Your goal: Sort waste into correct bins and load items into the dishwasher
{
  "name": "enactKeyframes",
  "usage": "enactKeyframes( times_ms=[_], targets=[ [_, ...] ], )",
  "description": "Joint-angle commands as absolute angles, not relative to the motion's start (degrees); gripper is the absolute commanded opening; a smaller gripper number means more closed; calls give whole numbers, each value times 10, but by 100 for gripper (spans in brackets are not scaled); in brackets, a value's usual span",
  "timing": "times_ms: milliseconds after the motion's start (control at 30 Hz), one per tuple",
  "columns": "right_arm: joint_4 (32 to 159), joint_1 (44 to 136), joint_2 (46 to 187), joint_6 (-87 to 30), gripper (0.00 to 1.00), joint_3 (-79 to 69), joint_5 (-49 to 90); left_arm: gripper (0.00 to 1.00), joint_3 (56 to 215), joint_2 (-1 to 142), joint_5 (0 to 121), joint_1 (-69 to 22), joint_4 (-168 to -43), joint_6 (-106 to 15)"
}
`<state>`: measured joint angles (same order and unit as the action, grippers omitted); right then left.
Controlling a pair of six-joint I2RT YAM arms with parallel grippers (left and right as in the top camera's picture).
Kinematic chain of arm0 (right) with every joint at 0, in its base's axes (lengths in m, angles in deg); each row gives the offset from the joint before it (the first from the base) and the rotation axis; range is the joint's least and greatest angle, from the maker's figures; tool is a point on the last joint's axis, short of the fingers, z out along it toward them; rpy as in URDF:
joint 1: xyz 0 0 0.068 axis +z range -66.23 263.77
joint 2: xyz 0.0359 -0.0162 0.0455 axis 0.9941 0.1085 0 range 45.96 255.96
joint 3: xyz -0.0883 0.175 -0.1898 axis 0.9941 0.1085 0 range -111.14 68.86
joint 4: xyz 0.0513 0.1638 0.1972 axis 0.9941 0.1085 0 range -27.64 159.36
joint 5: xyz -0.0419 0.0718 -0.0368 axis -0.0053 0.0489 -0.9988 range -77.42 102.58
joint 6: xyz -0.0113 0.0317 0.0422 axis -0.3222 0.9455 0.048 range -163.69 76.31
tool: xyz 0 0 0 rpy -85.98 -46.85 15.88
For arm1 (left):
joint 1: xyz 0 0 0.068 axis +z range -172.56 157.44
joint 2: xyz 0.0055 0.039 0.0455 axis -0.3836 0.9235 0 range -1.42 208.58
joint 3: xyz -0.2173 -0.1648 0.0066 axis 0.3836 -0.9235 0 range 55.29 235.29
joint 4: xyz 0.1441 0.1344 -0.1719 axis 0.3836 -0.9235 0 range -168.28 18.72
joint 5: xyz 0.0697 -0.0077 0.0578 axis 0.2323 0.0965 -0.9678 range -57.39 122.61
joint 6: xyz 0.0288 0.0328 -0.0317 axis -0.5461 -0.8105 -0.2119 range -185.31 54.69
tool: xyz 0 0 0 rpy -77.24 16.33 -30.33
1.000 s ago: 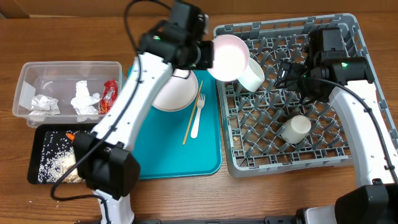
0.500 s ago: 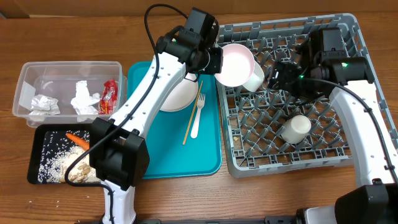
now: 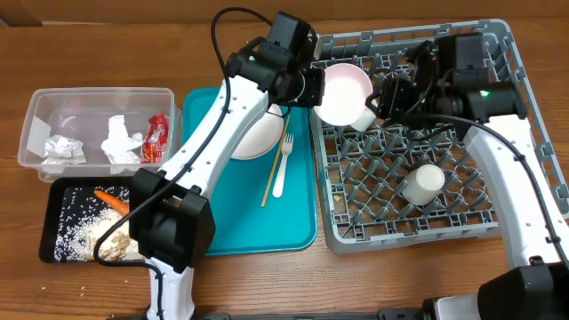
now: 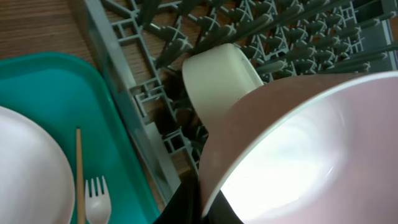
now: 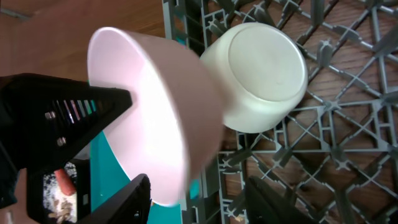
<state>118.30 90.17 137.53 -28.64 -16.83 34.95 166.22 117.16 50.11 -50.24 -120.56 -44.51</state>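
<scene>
The pale pink plate (image 3: 345, 93) hangs tilted on edge over the far left corner of the grey dish rack (image 3: 418, 240), its rim clenched in the left gripper (image 3: 312, 89). The right wrist view shows that grip, a black pointed finger (image 5: 93, 102) lying against the plate's glossy inner face. It also shows the right gripper's (image 3: 388, 100) own fingers (image 5: 127, 202) released and apart, with the plate's lower rim in the gap between them. The left wrist view gives the plate's matte pink outside and deep, bowl-like curve. Just behind it a white cup (image 3: 366, 114) lies on its side among the rack's upright pegs, flat base toward the right wrist camera. The overhead takes in all the rest. A small white cup (image 3: 422, 184) lies near the rack's middle. On the smooth teal tray (image 3: 240, 227) are a white bowl (image 3: 253, 138), a plastic fork (image 3: 283, 164) and a thin wooden chopstick (image 3: 271, 173). Along the table's left edge, a clear tub (image 3: 40, 102) holds crumpled napkins (image 3: 120, 142) and a shiny red wrapper (image 3: 156, 135). A flat black tray (image 3: 53, 222) holds a carrot (image 3: 114, 200) and rice-like scraps (image 3: 84, 233).
</scene>
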Motion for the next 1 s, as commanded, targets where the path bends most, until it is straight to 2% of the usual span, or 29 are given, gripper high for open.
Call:
enactKeyframes(
  times_ms=[0, 167, 600, 633, 667, 700, 800, 867, 900, 967],
  targets=[
    [1174, 924, 1365, -282, 52, -167, 304, 7, 1669, 1175, 517, -519, -1200, -458],
    [1169, 941, 1369, -282, 52, -167, 210, 8, 1669, 1175, 518, -525, -1198, -458],
    [1162, 942, 1433, -282, 47, -167, 207, 8, 1669, 1175, 522, -525, -1198, -459],
    [1161, 942, 1438, -282, 38, -167, 207, 8, 1669, 1175, 522, -525, -1198, -459],
    [1160, 942, 1439, -282, 14, -167, 207, 9, 1669, 1175, 522, -525, -1198, -460],
    [1157, 942, 1440, -282, 5, -167, 207, 9, 1669, 1175, 521, -525, -1198, -460],
    [1148, 942, 1437, -282, 4, -170, 192, 9, 1669, 1175, 521, -525, -1196, -461],
    [1147, 938, 1433, -282, 4, -181, 163, 13, 1669, 1175, 521, -525, -1196, -461],
    [1147, 937, 1429, -282, 4, -188, 147, 18, 1669, 1175, 521, -525, -1196, -463],
    [1143, 933, 1421, -282, 4, -199, 107, 42, 1669, 1175, 521, -525, -1196, -466]
  ],
)
